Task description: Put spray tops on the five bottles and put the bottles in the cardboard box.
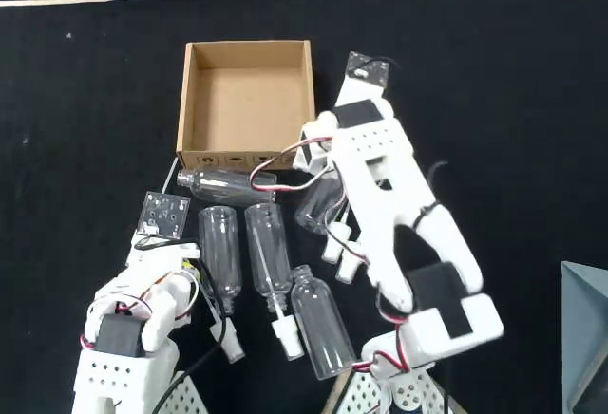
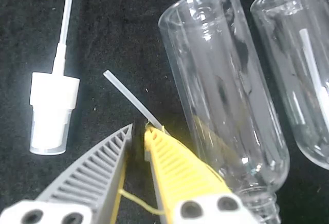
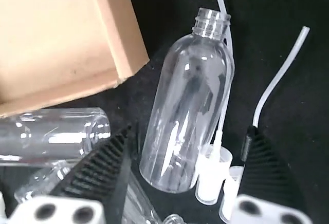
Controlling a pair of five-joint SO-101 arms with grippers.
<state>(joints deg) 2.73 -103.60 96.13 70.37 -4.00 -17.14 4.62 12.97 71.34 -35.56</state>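
The open cardboard box stands at the back centre. Clear bottles lie in front of it: one crosswise, two side by side, and one nearer. Another bottle lies uncapped between the fingers of my open right gripper, beside the box corner. White spray tops lie beside that bottle. My left gripper is shut low over the cloth. A spray top's thin tube touches its yellow fingertip. A spray top and a bottle lie on either side of it.
More spray tops lie on the black cloth near the front, by the bottles. A grey object sits at the right edge. Open cloth stretches to the left and right of the box.
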